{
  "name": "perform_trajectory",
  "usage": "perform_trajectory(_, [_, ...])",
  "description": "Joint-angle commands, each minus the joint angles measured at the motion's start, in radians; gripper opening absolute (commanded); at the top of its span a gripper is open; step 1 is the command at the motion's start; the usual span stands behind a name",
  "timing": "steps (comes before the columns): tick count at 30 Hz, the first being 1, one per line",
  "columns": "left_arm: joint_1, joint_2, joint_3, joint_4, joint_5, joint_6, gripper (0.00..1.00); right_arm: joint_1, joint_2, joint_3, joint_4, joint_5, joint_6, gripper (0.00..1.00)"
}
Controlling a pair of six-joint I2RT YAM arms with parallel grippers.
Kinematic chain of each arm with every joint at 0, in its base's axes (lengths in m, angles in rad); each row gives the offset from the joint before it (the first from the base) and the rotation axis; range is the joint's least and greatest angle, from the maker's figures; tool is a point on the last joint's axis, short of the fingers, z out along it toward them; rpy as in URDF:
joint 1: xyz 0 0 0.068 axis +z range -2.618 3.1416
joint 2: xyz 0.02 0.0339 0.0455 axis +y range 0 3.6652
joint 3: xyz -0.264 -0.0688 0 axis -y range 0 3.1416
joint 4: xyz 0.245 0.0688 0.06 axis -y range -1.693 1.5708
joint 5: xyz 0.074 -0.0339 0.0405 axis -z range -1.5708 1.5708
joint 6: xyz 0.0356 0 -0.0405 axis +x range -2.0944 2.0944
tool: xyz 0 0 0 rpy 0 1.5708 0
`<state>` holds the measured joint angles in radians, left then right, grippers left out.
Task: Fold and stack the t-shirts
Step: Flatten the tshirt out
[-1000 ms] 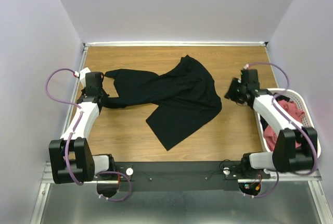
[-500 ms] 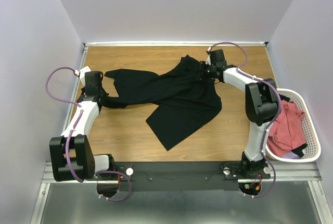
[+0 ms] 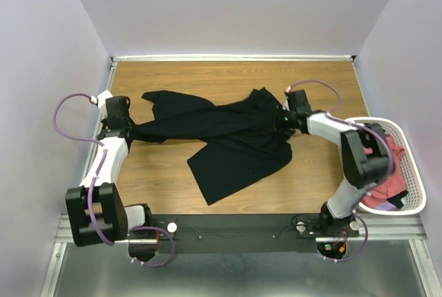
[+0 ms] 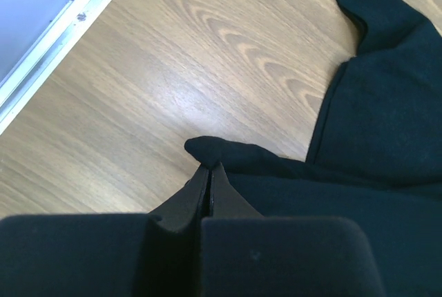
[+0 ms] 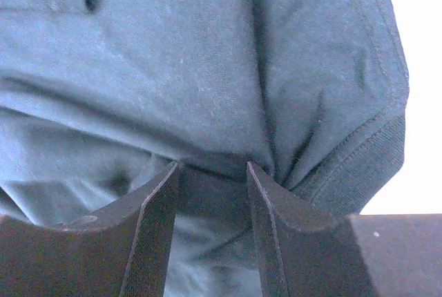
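A large black t-shirt (image 3: 235, 138) lies crumpled across the wooden table (image 3: 173, 76), stretched out to the left. My left gripper (image 3: 130, 131) is shut on its left end, and the left wrist view shows the closed tips (image 4: 209, 166) pinching a fold of the black cloth (image 4: 387, 124). At the shirt's right edge, my right gripper (image 3: 282, 119) is open. In the right wrist view its jaws (image 5: 213, 166) stand apart, straddling a bunched fold of the cloth (image 5: 207, 69) beside a hem. Salmon-red t-shirts (image 3: 390, 179) lie in the basket.
A white mesh basket (image 3: 418, 197) sits at the table's right edge, partly covered by my right arm. A metal rail (image 4: 55, 41) borders the table on the left. Walls close in the back and both sides.
My right arm swung from beside the basket onto the shirt's right edge. My left gripper pulled its end slightly further left, and the shirt's lower part shifted a little left and toward me.
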<state>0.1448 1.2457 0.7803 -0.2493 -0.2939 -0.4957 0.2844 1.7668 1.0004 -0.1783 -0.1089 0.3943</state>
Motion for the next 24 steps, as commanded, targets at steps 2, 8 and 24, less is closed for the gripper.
perform_trajectory(2, [0.013, -0.097, -0.036, -0.002, -0.027, -0.026, 0.0, -0.037, -0.233, -0.276, -0.257, 0.091, 0.072, 0.53])
perform_trajectory(8, [0.007, -0.126, -0.049, 0.011, -0.007, -0.015, 0.0, -0.042, -0.524, -0.278, -0.29, 0.08, 0.068, 0.53])
perform_trajectory(24, [-0.001, -0.097, -0.042, 0.036, 0.048, 0.008, 0.0, -0.042, -0.094, 0.063, -0.018, -0.015, 0.133, 0.47])
